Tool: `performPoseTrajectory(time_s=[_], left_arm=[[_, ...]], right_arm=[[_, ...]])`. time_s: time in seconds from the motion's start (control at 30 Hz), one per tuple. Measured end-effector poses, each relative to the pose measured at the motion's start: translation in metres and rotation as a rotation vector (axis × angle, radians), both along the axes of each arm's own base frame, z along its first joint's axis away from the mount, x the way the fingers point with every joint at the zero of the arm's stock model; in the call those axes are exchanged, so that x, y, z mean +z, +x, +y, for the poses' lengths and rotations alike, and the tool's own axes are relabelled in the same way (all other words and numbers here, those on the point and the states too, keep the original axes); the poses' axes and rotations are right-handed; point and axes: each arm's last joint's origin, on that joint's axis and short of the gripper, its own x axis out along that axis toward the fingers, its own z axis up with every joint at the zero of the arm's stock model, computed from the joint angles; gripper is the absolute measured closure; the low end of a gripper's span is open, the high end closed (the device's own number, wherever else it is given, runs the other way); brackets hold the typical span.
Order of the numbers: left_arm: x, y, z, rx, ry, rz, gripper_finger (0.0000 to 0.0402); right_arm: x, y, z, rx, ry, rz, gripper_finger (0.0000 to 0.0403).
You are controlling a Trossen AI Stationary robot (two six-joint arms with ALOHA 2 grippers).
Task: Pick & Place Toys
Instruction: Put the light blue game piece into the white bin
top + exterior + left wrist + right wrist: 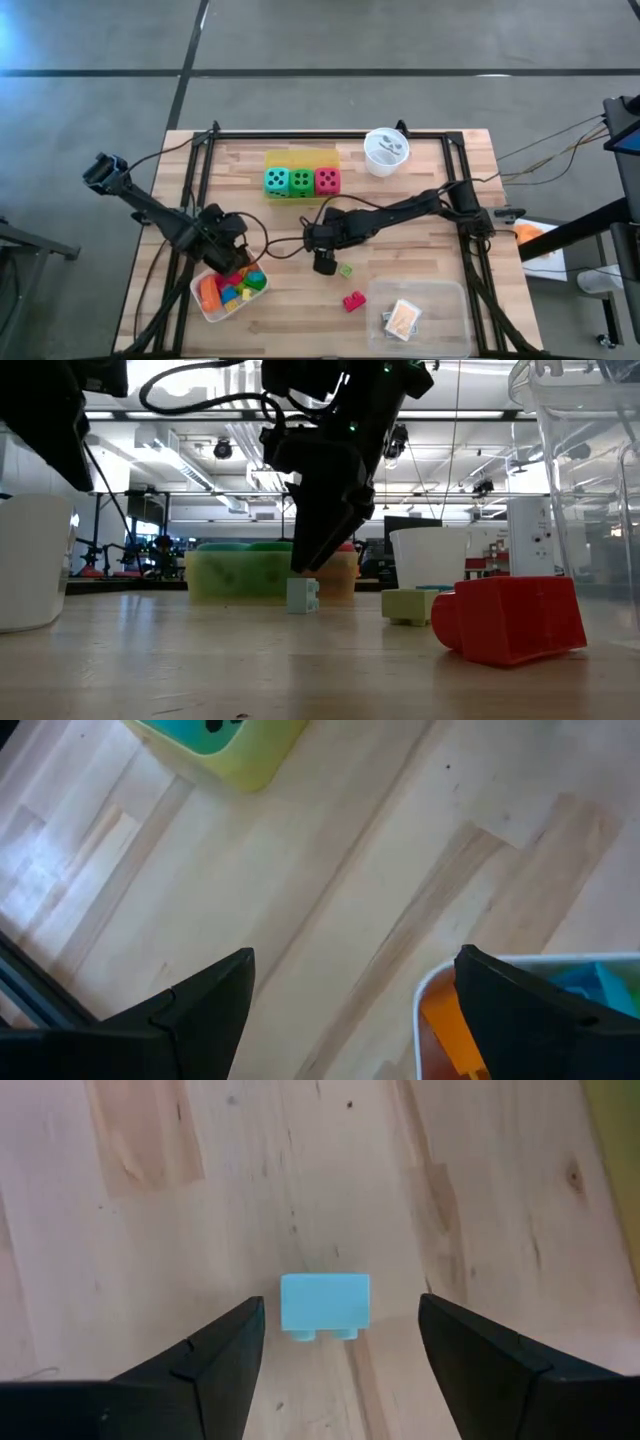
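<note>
Two grippers here, going left to right on the table. The left gripper (232, 262) hangs over the near-left part of the table, right at the edge of the white tray (205, 303) that already holds a pile of bright blocks (232, 284); its fingers stand wide apart with nothing between them.

Mid-table, the right gripper (323, 258) is poised over a small light blue block (324, 1306). The jaws are apart, one finger on each side of the block with clear wood showing both sides, so no contact yet. The low view shows that block sitting flat on the table under the fingers.

Further right are a pale green block (346, 270) and a red block (353, 301), loose and near each other. The three dice (301, 181) sit in the yellow tray (300, 158) at the back.

For the grab, I'd say drop straight down and stay centred so both pads hit the flat sides together. If one finger lands first, a block this light will probably skid or twist.
</note>
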Motion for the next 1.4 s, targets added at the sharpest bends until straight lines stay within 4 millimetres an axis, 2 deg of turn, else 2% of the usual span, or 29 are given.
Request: performPoseTrajectory(time_s=[0.4,0.63,1.07,1.2,1.4], left_arm=[[0.000,0.002,-0.001,0.002,-0.012,-0.019,0.0076],[0.000,0.002,-0.002,0.002,-0.018,-0.027,0.0076],[0.000,0.004,-0.003,0.002,-0.031,-0.047,0.0076],[0.000,0.004,-0.003,0.002,-0.032,-0.048,0.0076],[0.000,0.005,-0.003,0.002,-0.034,-0.050,0.0076]], right_arm=[[-0.006,0.006,0.003,-0.003,0.006,-0.035,0.0142],[-0.022,0.007,0.003,0.000,-0.002,0.002,0.0142],[-0.022,0.006,0.003,-0.003,-0.010,0.007,0.0143],[-0.023,0.005,0.003,-0.006,-0.010,0.010,0.0170],[-0.023,0.005,0.003,-0.007,-0.012,0.009,0.0249]])
